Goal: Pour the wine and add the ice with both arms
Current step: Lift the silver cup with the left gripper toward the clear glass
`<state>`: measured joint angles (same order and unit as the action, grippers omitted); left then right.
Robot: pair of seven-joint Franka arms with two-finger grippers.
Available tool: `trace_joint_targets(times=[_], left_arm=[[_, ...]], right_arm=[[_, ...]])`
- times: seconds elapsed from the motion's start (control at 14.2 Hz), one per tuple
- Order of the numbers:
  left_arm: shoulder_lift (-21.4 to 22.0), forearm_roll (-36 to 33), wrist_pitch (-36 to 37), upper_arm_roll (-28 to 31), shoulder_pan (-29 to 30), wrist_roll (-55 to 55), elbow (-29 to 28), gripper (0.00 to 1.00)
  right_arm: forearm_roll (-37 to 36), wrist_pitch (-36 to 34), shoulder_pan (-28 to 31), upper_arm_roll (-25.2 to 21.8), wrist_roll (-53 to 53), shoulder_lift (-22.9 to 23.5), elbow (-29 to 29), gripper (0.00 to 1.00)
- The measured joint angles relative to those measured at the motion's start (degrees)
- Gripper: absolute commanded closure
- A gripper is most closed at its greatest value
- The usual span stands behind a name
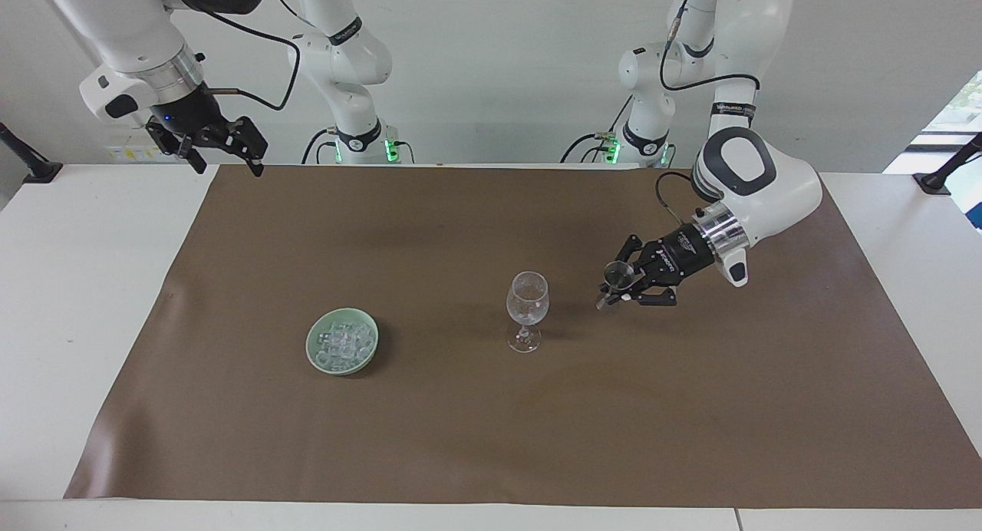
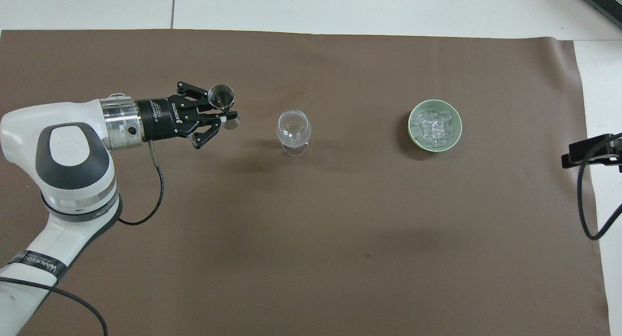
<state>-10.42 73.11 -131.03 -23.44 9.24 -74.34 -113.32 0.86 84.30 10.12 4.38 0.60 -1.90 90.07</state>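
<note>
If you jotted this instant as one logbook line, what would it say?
left end effector: shut on metal jigger, over cloth beside wine glass | right end effector: open, waiting | ice: in green dish

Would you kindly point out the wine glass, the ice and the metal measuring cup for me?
wine glass [image 1: 528, 298], facing view, on its bowl.
ice [image 2: 434, 127], overhead view, middle of the heap of cubes.
metal measuring cup [image 2: 221, 95], overhead view, inside its upper cone.
</note>
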Motion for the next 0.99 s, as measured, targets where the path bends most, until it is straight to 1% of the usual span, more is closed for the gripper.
trace_joint_targets(times=[0.21,0.49,0.77,0.99], left_arm=[[0.39,0.00,-3.48,-2.47,-0.02,-0.02,-0.86,1.00],[0.68,0.00,-5.68,-3.93,0.00,-0.20,-1.04,1.00],[0.69,0.00,-10.92,-7.34,-0.01,-1.22,-1.04,1.00],[0.69,0.00,-13.18,-8.77,-0.07,-1.31,-1.06,1.00]], right_arm=[[0.00,0.00,0.00,0.00,0.00,0.00,0.00,0.00],[0.00,0.00,0.00,0.00,0.00,0.00,0.00,0.00],[0.00,0.00,0.00,0.00,0.00,0.00,0.00,0.00],[0.00,0.00,0.00,0.00,0.00,0.00,0.00,0.00]])
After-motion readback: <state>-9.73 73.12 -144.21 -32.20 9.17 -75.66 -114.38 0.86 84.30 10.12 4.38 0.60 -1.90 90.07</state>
